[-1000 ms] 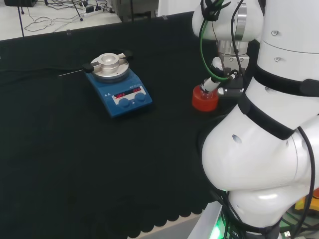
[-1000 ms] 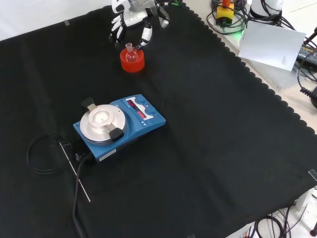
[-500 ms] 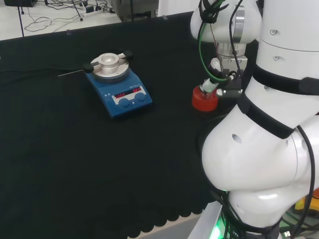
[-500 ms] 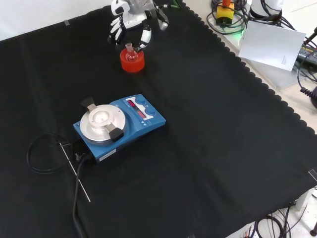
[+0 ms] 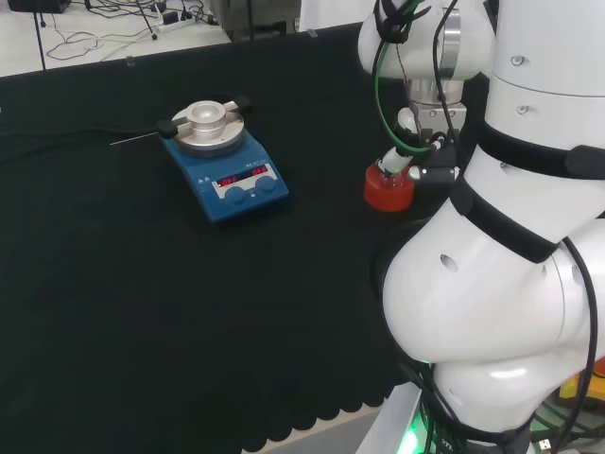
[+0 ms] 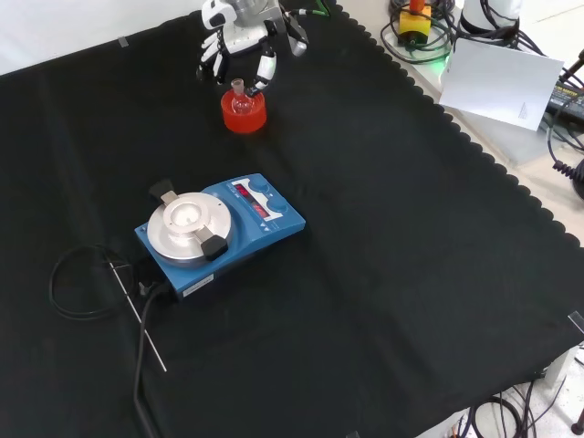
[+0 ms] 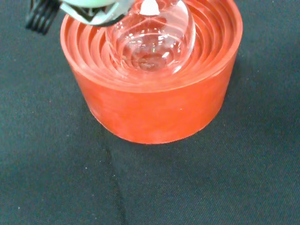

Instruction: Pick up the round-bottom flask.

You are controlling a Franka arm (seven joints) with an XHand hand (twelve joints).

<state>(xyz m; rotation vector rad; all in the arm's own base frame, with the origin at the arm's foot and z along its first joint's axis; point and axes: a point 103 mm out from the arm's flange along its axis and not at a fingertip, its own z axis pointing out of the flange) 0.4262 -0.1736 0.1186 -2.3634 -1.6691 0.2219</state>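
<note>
In the front view the fingers [image 6: 265, 68] hang straight and spread, pointing down at the cloth, with nothing grasped between them; one fingertip hangs just beside the neck of the round-bottom flask [image 6: 239, 99], and whether it touches cannot be told. The hand [image 6: 239, 35] reaches in over the far edge of the black cloth [image 6: 383, 255], palm turned down, the wrist and white arm [image 5: 510, 246] rising behind it.

One round-bottom flask of clear glass sits upright in one red ribbed stand [image 6: 244, 114], near the far edge of the cloth in the front view; in the head view the stand [image 5: 388, 188] sits near the cloth's right edge, by the arm's links. The wrist view looks down on the flask's bulb [image 7: 151, 41] seated in the stand's stepped rings [image 7: 154, 93].

One blue hotplate stirrer [image 6: 219, 230] with a round silver top stands near the cloth's middle, well apart from the stand; one thin metal rod [image 6: 137, 317] and one black cable [image 6: 78, 290] lie by it toward the left edge of the front view.

Against the picture of a second ago, the hand has shifted only slightly, at about the same height; flask, stand and stirrer lie unchanged.
</note>
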